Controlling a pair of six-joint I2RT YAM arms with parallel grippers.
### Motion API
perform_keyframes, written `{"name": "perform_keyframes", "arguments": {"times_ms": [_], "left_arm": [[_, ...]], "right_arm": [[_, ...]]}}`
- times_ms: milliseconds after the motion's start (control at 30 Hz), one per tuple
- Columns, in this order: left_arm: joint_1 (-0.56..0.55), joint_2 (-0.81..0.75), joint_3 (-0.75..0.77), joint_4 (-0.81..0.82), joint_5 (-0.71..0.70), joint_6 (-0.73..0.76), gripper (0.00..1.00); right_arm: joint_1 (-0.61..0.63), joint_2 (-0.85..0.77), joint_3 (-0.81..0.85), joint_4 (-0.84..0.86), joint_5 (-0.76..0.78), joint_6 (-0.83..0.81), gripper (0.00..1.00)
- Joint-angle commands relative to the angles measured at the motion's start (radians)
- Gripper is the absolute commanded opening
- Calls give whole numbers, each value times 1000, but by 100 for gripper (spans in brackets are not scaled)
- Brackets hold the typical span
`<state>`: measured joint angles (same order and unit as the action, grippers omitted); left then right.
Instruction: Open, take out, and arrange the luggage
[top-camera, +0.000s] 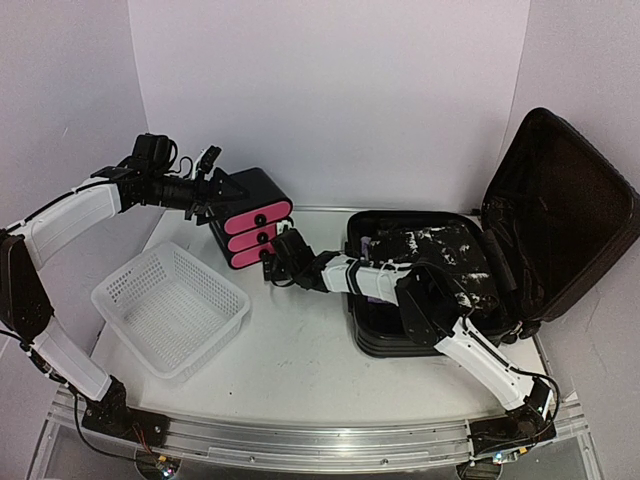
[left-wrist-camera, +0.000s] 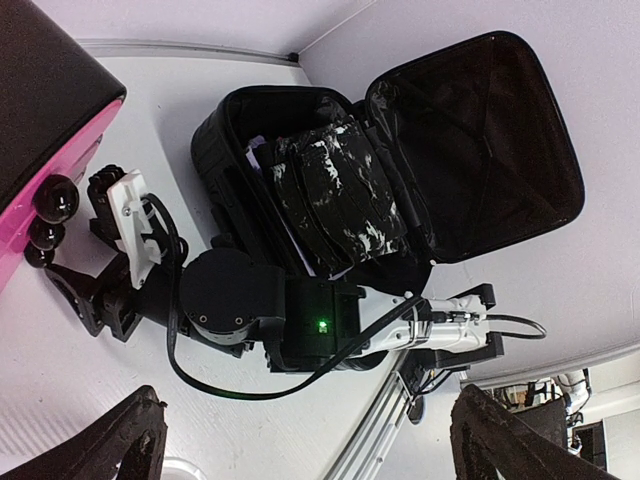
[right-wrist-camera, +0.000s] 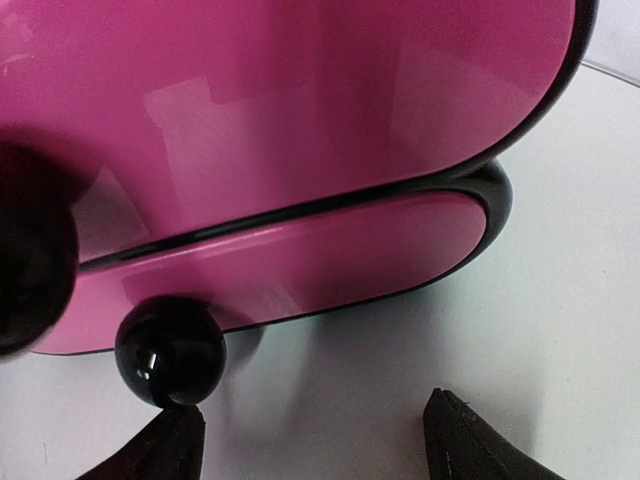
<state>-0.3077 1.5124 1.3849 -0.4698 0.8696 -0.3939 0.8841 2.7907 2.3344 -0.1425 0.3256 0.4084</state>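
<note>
The luggage (top-camera: 560, 210) lies open at the right with its lid leaning back. Black-and-white patterned clothes (top-camera: 440, 255) fill its base. It also shows in the left wrist view (left-wrist-camera: 480, 150) with the clothes (left-wrist-camera: 335, 190). My right gripper (top-camera: 272, 262) is open and empty, low in front of the small black box with pink drawers (top-camera: 255, 195). In the right wrist view, the gripper (right-wrist-camera: 315, 445) sits just before the bottom drawer's black knob (right-wrist-camera: 170, 350), which is close to the left fingertip (right-wrist-camera: 165, 445). My left gripper (top-camera: 207, 178) is open and empty beside the box's top left corner.
A white mesh basket (top-camera: 170, 305) stands on the table at the front left. The right arm (left-wrist-camera: 230, 300) stretches from the luggage across to the drawer box (left-wrist-camera: 50, 90). White walls close in the back and sides.
</note>
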Motion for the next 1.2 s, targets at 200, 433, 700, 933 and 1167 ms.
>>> {"name": "perform_keyframes", "arguments": {"times_ms": [200,433,700,933,1167], "left_arm": [[-3,-17,0,40,14,4,99],[-2,-19,1,39,5,10,99],[-3,-16,-4,32,-34,28,99],[-3,11,0,9,-94,56,100],[-10,9,-31,-20,-115,-8,97]], "right_arm": [[-33,125,283,-27,-31,30,79],[-34,-110,119,-192,-119,8,95],[-32,-512,-112,-463,-247,-15,98],[-33,-970,-572,-499,-221,-81,98],[-32,-1390,-985,-533,39,-129,98]]}}
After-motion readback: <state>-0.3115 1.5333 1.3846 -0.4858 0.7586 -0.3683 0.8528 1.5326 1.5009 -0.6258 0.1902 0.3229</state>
